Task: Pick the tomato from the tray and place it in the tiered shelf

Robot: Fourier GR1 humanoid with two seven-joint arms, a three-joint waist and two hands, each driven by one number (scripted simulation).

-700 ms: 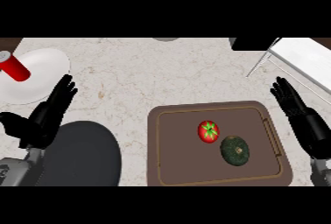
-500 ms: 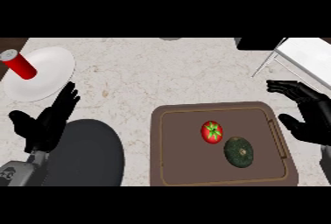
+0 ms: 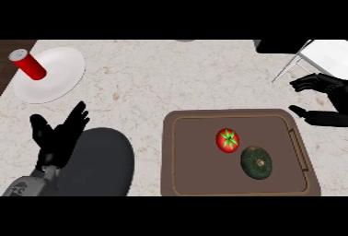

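A red tomato (image 3: 228, 140) with a green stem lies in the middle of the brown tray (image 3: 182, 179), beside a dark green round vegetable (image 3: 256, 162). My right hand (image 3: 327, 101) hovers past the tray's upper right corner, thumb and fingers spread apart, holding nothing. At the lower left my left hand (image 3: 58, 136) rests open with fingers up, above a dark grey round plate (image 3: 102, 166). The white wire tiered shelf (image 3: 309, 57) shows at the top right corner, partly cut off.
A white plate (image 3: 58, 76) with a red cylinder can (image 3: 28, 65) stands at the upper left. The marble counter spreads between that plate and the tray. A dark object (image 3: 279, 45) sits by the shelf at the top edge.
My right hand has turned and moved up and right, from beside the tray toward the shelf. The left hand sank lower in the view, which has shifted slightly.
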